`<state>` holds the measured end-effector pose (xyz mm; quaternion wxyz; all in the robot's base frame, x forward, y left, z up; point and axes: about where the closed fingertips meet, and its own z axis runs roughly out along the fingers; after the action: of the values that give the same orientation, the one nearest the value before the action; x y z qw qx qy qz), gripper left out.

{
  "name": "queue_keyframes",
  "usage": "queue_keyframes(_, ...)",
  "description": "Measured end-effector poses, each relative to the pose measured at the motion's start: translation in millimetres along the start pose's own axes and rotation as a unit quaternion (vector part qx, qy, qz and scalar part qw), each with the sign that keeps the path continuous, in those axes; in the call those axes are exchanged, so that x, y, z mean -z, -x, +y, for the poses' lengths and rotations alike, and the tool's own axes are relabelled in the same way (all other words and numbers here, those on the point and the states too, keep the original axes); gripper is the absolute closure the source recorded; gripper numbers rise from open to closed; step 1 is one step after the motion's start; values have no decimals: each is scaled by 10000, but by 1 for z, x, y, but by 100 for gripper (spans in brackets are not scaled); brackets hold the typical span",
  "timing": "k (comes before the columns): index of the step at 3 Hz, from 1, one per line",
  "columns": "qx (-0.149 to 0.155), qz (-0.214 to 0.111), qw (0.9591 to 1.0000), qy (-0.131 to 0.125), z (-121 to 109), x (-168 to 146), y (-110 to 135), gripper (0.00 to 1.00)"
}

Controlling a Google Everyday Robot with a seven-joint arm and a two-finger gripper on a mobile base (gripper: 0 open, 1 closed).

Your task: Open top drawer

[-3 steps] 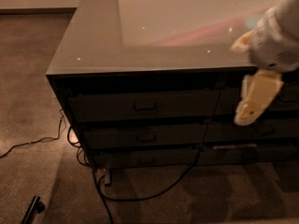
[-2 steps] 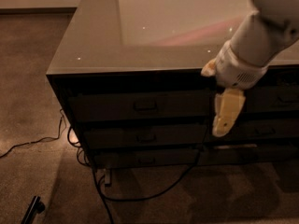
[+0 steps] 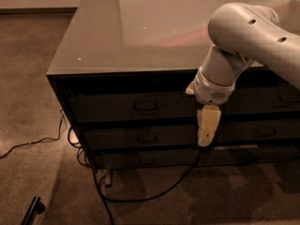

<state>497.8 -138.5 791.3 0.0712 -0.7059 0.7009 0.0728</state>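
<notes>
Top drawer [image 3: 108,108] closed, centre pull [image 3: 146,107] untouched | gripper [image 3: 205,137] hangs pointing down, right of pull, before second drawer [image 3: 117,138] | grip state: open | black cable [image 3: 154,193] on floor

The gripper [image 3: 206,135] hangs straight down beneath the bent arm [image 3: 253,32].

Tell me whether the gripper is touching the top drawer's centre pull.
Apart. The camera view shows the gripper hanging to the right of the centre pull on the top drawer, with bare drawer front between them.
</notes>
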Motion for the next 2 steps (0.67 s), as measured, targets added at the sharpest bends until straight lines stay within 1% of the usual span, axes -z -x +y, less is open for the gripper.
queue_keyframes(1, -193, -294, 9993, -162, -7, -14, -2, 0)
queue_keyframes(2, -288, -667, 9965, -424, -25, -26, 7, 0)
